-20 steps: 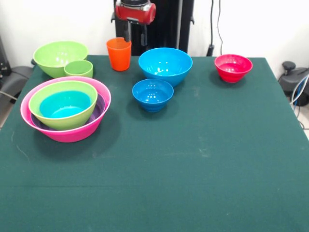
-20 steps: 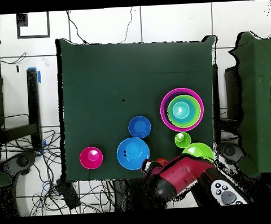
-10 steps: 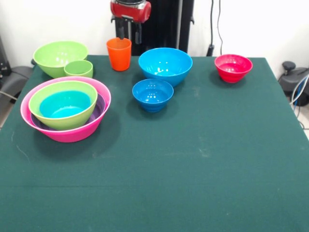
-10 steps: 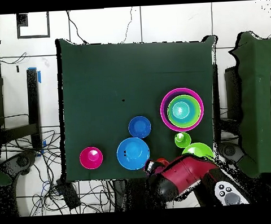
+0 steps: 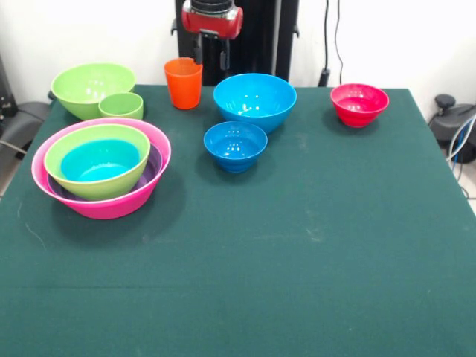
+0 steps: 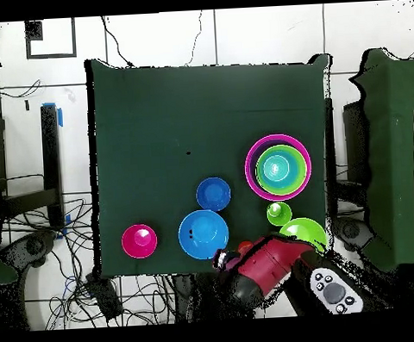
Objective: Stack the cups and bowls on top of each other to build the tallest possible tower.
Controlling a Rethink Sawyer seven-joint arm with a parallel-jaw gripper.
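The tool now hangs lower and further toward the large blue bowl than half a second ago, just above and beside the rim of the orange cup. Its two dark fingers stand wide apart and grip nothing. All the bowls and cups sit where they were. The tower so far is a pink bowl holding a purple, a lime green and a blue one. On the worktop the small blue bowl, the red bowl, the second lime bowl and the small green cup remain loose (most of the stacking is undone). The shift takes the arm away from the orange cup.
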